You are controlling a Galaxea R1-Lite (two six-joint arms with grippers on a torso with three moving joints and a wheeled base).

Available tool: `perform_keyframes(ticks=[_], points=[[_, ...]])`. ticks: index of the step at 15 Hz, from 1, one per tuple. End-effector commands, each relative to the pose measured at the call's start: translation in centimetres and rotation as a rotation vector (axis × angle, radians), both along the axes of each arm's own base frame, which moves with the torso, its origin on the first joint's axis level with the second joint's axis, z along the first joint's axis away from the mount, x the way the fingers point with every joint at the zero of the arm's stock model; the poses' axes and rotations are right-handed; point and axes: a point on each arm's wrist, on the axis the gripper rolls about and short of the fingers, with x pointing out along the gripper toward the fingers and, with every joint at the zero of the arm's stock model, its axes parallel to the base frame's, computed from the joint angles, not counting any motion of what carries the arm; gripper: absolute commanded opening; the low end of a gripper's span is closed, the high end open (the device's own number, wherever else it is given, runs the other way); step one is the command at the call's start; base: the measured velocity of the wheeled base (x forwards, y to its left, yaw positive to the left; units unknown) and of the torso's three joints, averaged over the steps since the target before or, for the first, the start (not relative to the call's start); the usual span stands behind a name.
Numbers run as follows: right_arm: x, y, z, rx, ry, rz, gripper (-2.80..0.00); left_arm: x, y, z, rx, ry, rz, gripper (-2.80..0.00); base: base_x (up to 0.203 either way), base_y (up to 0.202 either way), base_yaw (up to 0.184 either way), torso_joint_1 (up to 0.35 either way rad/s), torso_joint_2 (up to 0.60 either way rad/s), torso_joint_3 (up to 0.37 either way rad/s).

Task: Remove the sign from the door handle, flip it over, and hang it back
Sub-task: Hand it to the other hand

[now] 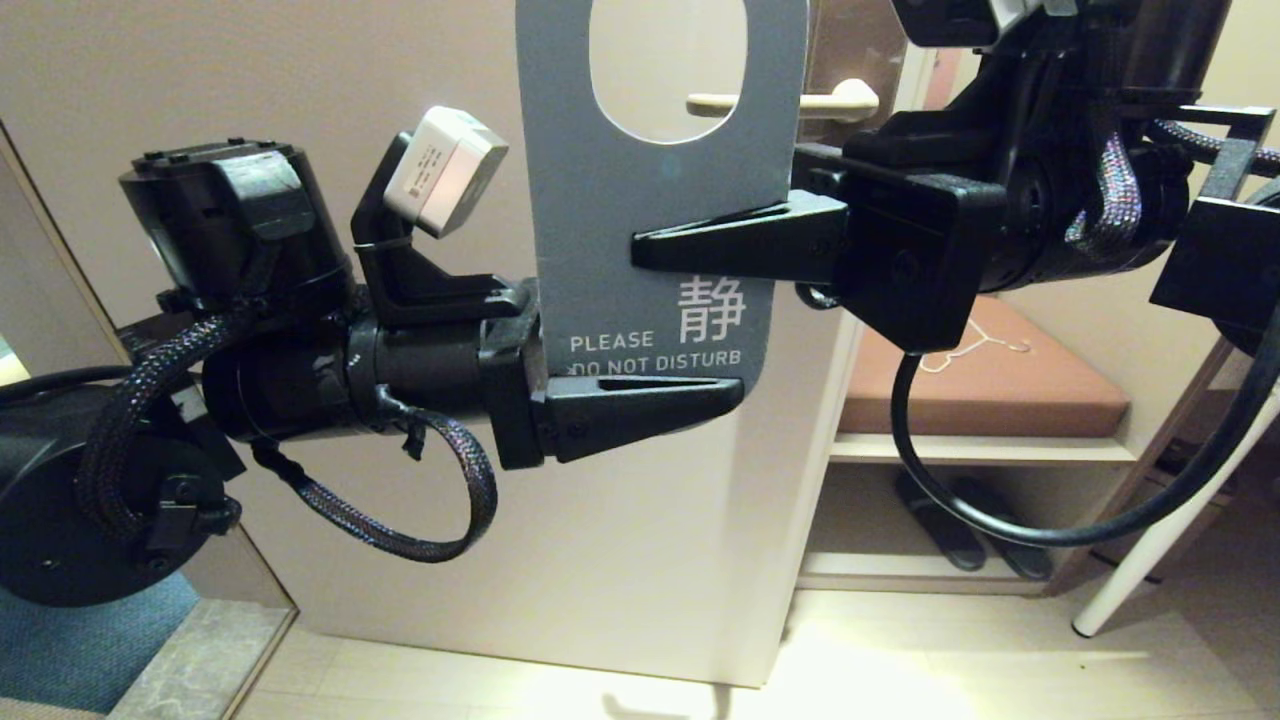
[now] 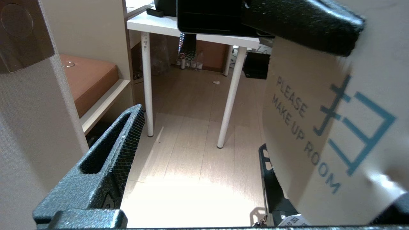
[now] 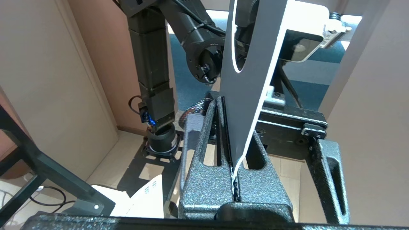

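Observation:
The sign (image 1: 640,200) hangs upright in the air before the cream door (image 1: 300,80), its blue-grey "PLEASE DO NOT DISTURB" face towards me. The door handle (image 1: 830,100) is behind it, its tip showing through the oval hole. My right gripper (image 1: 650,258) is shut on the sign's right edge at mid height; the right wrist view shows both fingers (image 3: 204,140) clamped on the sign (image 3: 252,64). My left gripper (image 1: 650,400) is open around the sign's bottom end. In the left wrist view (image 2: 249,134) one finger (image 2: 111,153) stands well apart from the white "PLEASE MAKE UP ROOM" face (image 2: 319,127).
Right of the door is a low shelf with a brown cushion (image 1: 990,385) and dark slippers (image 1: 960,530) beneath. A white table leg (image 1: 1170,530) stands at the right; the table (image 2: 191,30) shows in the left wrist view. Blue carpet (image 1: 90,650) lies at lower left.

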Motion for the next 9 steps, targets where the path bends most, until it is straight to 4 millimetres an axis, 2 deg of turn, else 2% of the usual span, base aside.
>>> perform_keyframes(ticks=[1,3,4,9], points=[[0.07,0.24,-0.20,-0.003,0.003,0.011,-2.80,0.02,0.02,0.01,-0.002,-0.003,-0.004,0.00,0.000,0.000,0.000,0.000,0.00,0.000],[-0.01,0.46,-0.22,-0.003,0.003,0.011,-2.80,0.05,0.00,-0.07,-0.001,-0.005,-0.002,0.00,0.000,0.000,0.000,0.000,0.00,0.000],[-0.03,0.54,-0.26,-0.004,0.004,0.010,-2.80,0.06,0.00,-0.02,-0.002,-0.003,-0.002,-2.80,0.000,0.000,0.000,0.000,0.00,0.000],[-0.02,0.54,-0.27,-0.004,0.005,0.010,-2.80,-0.04,0.12,0.17,-0.005,0.013,-0.002,-2.80,0.000,0.000,0.000,0.000,0.00,0.000]])
